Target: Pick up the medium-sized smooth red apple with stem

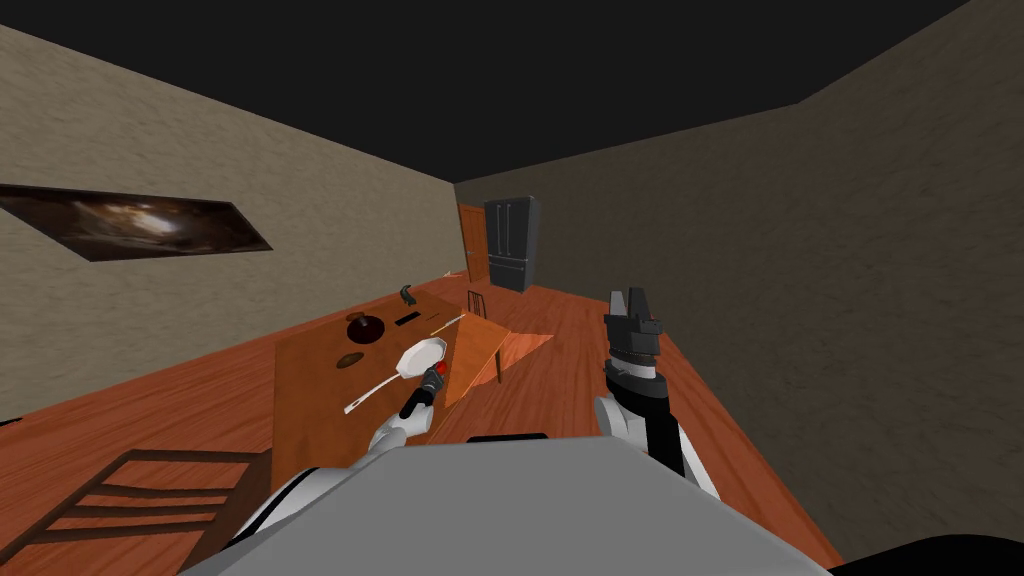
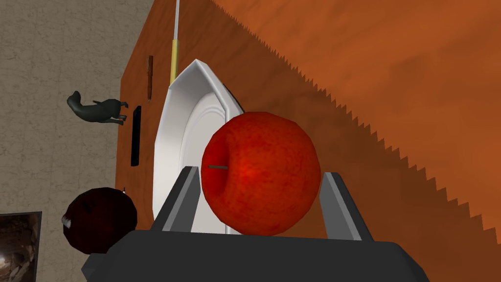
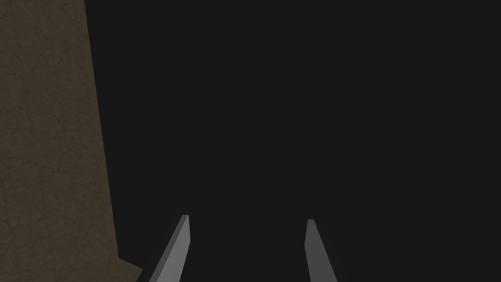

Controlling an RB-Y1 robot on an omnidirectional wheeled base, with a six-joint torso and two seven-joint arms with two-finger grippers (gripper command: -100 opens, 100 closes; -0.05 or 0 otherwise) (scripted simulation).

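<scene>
Nearest, the left gripper (image 2: 261, 169) has the red apple (image 2: 261, 174) between its two grey fingers (image 2: 183, 203). One finger lies against each side of the fruit, pinching it. The apple is smooth and round, and its short stem points sideways toward one finger. From the head view, the apple (image 1: 437, 369) is a small red dot at the tip of the left arm, at the near edge of the wooden table (image 1: 310, 400). I cannot tell whether it rests on the tabletop or hangs just above it.

Just beyond the apple is a white plate (image 2: 178, 142). A dark red round object (image 2: 100, 225) sits beside the plate. A thin black bar (image 2: 135, 137) lies past it, then a slim brown stick (image 2: 150, 78) and a yellow-handled utensil (image 2: 174, 56). A dark grey figurine (image 2: 95, 110) stands at the far end of the table. A long white utensil (image 1: 368, 392) lies on the table near the plate.

To the right, the right gripper (image 1: 630, 300) is raised upright, well apart from the table. Its two fingers (image 3: 180, 245) stand spread with nothing between them.

A wooden chair (image 1: 130, 500) stands at the near left. Farther off, a second chair (image 1: 478, 300) stands past the table. At the far end of the room are an orange door (image 1: 472, 240) and a dark refrigerator (image 1: 510, 240). A long framed picture (image 1: 130, 222) hangs on the left wall.
</scene>
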